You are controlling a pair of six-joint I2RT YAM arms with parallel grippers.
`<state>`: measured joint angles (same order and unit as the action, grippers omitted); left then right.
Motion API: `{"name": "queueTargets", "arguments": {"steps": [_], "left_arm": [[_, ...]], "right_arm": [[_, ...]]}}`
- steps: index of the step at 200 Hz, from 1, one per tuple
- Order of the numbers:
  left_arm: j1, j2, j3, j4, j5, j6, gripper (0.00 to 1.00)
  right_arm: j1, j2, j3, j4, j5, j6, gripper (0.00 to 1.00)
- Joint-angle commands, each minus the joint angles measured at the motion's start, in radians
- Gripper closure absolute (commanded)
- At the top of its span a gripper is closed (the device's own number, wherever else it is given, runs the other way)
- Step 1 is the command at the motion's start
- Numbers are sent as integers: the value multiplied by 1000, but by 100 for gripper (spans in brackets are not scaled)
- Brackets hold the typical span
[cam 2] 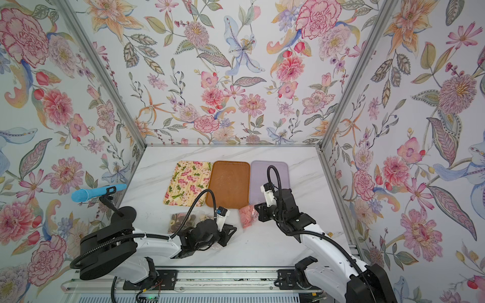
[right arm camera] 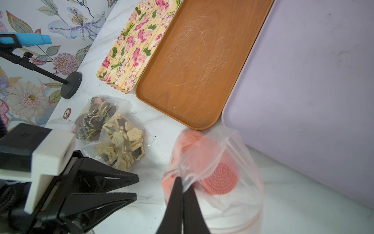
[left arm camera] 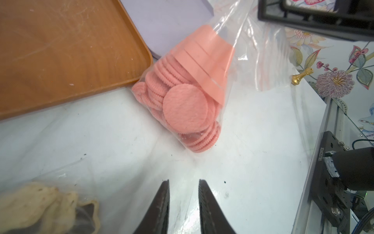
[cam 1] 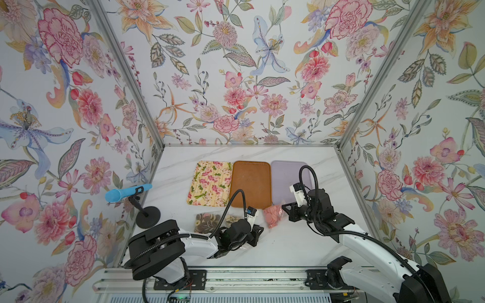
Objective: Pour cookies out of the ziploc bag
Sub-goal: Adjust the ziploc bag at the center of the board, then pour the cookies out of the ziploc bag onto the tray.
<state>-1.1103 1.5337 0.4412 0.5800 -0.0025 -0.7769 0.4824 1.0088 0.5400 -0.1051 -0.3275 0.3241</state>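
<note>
A clear ziploc bag (cam 1: 273,216) (cam 2: 248,216) full of flat pink round cookies (left arm camera: 186,105) (right arm camera: 219,178) sits on the white table just in front of the brown tray. My right gripper (right arm camera: 183,181) (cam 1: 284,210) is shut on the bag's upper edge, so the plastic (left arm camera: 249,40) is drawn up and the bag stands tilted. My left gripper (left arm camera: 183,180) (cam 1: 258,233) hovers low over the table a short way in front of the bag. Its jaws stand apart, with nothing solid between them.
Two more bags lie to the left, one of dark cookies (right arm camera: 95,119) and one of cream flower shapes (right arm camera: 123,139). Behind are a floral tray (cam 1: 210,183), a brown tray (cam 1: 252,183) and a lavender tray (cam 1: 286,170). A blue microphone (cam 1: 128,192) on a black stand is far left.
</note>
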Motion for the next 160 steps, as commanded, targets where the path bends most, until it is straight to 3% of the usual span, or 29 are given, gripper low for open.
{"name": "queueTargets", "arguments": {"steps": [1,49,88,160], "left_arm": [[-3,67,41,-4,35,-56,71],[-2,184,93,111,138,-68,68],[-1,151,75,114,118,-75,66],[-2,233,177,35,134,-32,67]], "right_arm": [[-5,-13,-7,-10,-16,-24,100],[-13,-13,-8,-11,-21,-30,100],[-16,-9,-3,-10,-22,-34,100],[-17,-6,-3,-11,-24,-40,100]]}}
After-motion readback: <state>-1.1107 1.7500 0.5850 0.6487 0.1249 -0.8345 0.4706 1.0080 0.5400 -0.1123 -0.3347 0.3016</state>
